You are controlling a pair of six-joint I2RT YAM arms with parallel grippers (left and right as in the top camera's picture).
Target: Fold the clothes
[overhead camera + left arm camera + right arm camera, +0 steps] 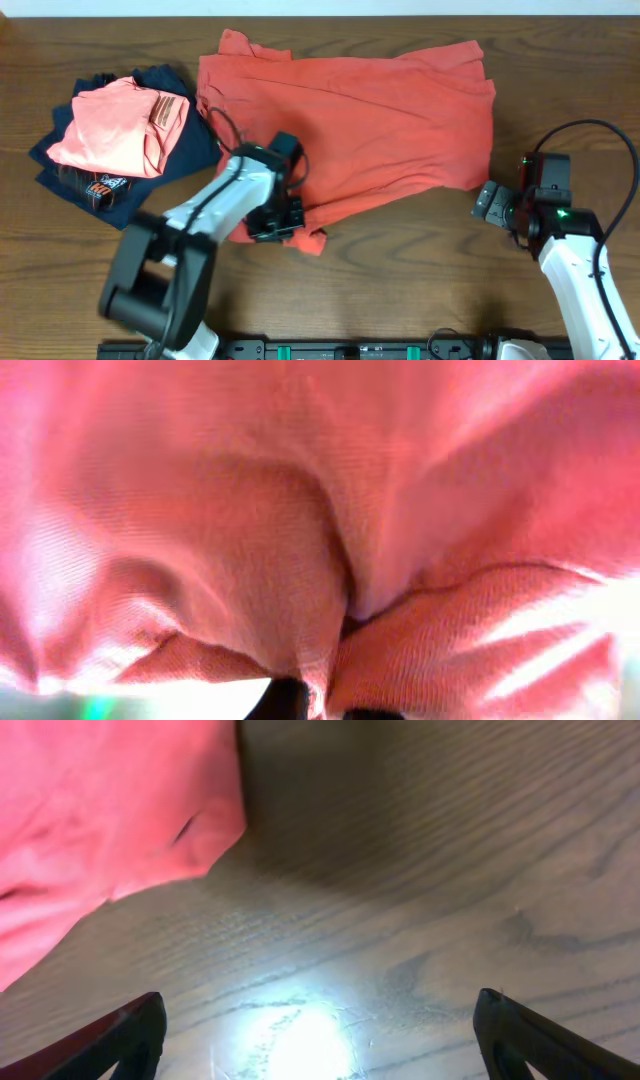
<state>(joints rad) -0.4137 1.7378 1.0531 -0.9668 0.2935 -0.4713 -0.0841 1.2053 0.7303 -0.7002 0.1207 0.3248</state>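
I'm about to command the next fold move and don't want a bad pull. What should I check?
1. Left end effector holds T-shirt hem: ok, fabric bunched at it.
2. Right end effector open: ok.
3. Right end effector on the T-shirt: not ok, over bare table.
4. T-shirt lying flat: not ok, wrinkled.
5. Navy garment clear of the T-shirt: cannot tell.

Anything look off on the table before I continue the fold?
The coral-red T-shirt lies crumpled and skewed, its lower-left hem bunched where the left pincer seems to pinch it. The right pincer hangs open over the wooden table. Nothing looks spilled or damaged.
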